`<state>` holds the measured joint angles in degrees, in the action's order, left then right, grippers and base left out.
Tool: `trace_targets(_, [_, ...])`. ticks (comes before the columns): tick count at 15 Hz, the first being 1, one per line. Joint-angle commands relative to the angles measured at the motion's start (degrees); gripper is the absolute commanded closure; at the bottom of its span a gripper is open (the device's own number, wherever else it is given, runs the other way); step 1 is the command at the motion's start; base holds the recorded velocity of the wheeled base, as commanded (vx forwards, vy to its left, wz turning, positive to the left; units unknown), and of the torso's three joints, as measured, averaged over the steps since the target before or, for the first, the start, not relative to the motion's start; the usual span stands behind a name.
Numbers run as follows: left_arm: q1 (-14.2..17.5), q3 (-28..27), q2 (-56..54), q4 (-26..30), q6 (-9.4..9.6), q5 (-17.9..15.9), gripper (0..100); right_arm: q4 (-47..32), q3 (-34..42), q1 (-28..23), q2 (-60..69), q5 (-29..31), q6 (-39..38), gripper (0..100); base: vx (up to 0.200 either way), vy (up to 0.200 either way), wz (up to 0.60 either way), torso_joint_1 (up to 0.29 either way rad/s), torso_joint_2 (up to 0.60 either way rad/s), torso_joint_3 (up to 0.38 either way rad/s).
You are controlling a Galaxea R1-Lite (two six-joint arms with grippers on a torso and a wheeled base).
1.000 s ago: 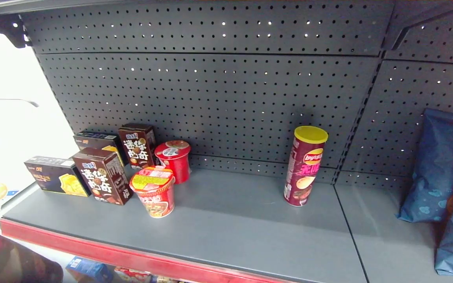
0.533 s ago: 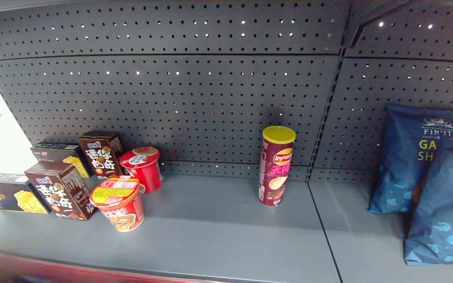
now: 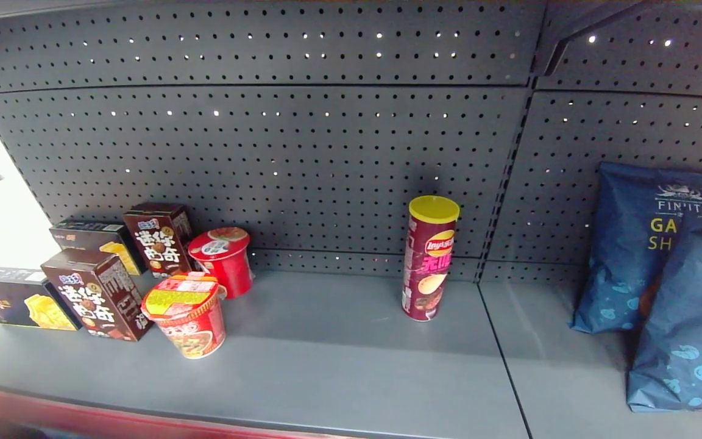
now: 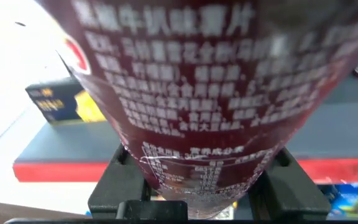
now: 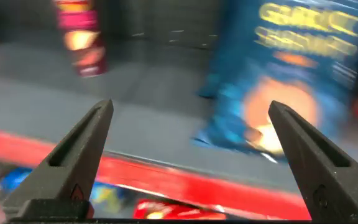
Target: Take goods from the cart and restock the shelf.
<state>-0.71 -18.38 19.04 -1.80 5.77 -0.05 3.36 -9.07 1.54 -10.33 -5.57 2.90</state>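
A: What has the left gripper (image 4: 197,186) got?

B: It is clamped round a dark red chip can (image 4: 197,93), held out in front of the red lip (image 4: 61,168) of the shelf (image 3: 339,360), not yet over the board. The right gripper (image 5: 194,143) hangs spread wide with nothing in it.

A: Where should that can go?

B: Probably beside the standing can (image 3: 429,259) of the same kind, upright near the middle of the shelf and close to the back wall. The bare board at its 9 o'clock looks the best spot.

A: Anything to mind?

B: The noodle cups (image 3: 186,314) sit further toward 9 o'clock, and the blue bags (image 3: 637,244) lean at 3 o'clock. The arm should lift the can over the lip, keep it upright, set the base flat, and only then let go. A tall, narrow can is likely to tip easily.
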Motion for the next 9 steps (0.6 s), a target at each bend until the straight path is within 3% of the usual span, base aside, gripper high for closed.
trace_targets(1, [0.0, -2.27, 1.35, 0.05, 0.91, 0.14, 100, 3.32, -6.22, 7.08, -20.26, -7.7, 1.32, 0, 0.0, 0.0, 0.0, 0.0, 0.0, 0.0])
trace_targets(6, [-0.61, -4.73, 6.53, -0.13, 0.21, -0.74, 100, 4.37, -20.29, 20.88, -41.44, -8.4, -0.35, 0, 0.0, 0.0, 0.0, 0.0, 0.0, 0.0])
trace_targets(8, [-0.61, -4.38, 8.29, -0.48, -2.43, -1.97, 100, 8.15, -24.42, 22.11, -52.16, -11.66, -1.32, 0, 0.0, 0.0, 0.0, 0.0, 0.0, 0.0])
trace_targets(9, [-0.61, -4.56, 8.38, -0.57, -2.87, -2.41, 100, 12.54, -24.94, 21.84, -56.56, -13.68, -0.62, 0, 0.0, 0.0, 0.0, 0.0, 0.0, 0.0])
